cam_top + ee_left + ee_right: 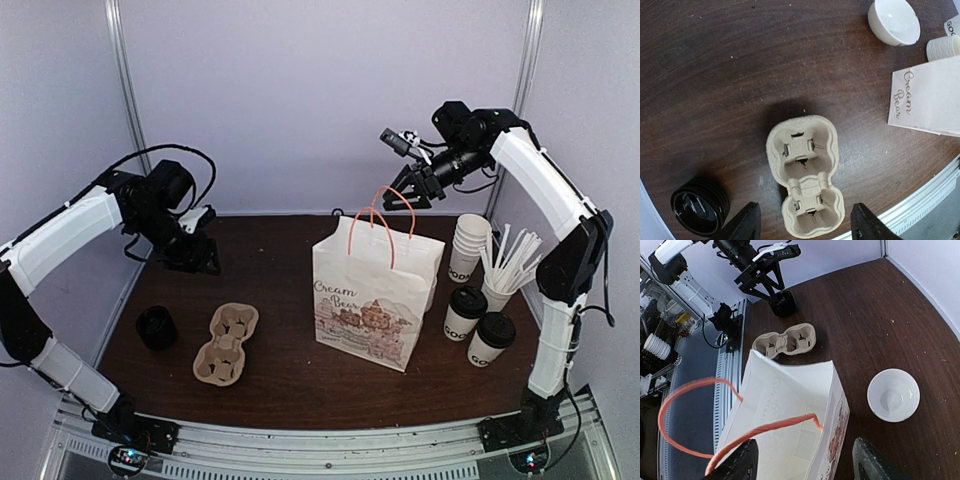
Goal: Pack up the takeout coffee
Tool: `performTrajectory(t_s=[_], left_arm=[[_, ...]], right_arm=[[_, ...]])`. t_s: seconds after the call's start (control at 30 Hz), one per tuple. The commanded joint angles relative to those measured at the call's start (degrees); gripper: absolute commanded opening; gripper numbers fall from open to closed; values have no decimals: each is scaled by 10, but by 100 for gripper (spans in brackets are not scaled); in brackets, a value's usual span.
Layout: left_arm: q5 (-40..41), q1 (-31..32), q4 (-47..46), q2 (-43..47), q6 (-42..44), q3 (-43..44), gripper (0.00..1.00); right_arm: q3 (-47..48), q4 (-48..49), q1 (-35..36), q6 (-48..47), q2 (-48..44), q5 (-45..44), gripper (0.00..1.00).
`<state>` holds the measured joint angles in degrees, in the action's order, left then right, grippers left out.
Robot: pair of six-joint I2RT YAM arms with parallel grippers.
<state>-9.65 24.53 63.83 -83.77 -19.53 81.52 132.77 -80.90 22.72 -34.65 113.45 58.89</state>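
Paper bag (790, 410) reads "Cream Bear" | coffee cups (465, 312) lettered "GO…" | left end effector (805, 212) wide | right end effector (804, 450) wide

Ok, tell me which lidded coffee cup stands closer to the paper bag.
The rear cup; the front cup stands farther right, away from the bag.

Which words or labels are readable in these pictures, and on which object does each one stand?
"Cream Bear": cursive script on the white paper bag.
"GO", the rest blurred or cut off: bold black letters on the farther lidded cup and the nearer lidded cup.
No other text is readable.
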Motion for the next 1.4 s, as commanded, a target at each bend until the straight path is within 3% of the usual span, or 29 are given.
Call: performTrajectory(t_s=[0.0,0.1,0.2,0.4,0.63,1.03,1.37], left_arm=[[8,37,51,19,16,-21,63],[12,57,52,8,-1,-43,62],[14,76,51,-3,-41,-64,61],[62,113,23,-20,-95,-115,67],[35,114,-50,-39,-112,-180,59],[20,124,-93,-97,-120,-189,60],[43,133,-83,-113,-129,-185,55]], right_arm=[[-65,11,1,-12,-57,-41,68],[-100,44,1,5,-64,-55,69],[-71,22,0,13,-50,-70,69],[-95,78,-20,59,-112,-113,69],[-130,103,-21,69,-166,-194,70],[-166,105,-24,66,-189,-208,71],[-173,108,-24,65,-188,-203,71]])
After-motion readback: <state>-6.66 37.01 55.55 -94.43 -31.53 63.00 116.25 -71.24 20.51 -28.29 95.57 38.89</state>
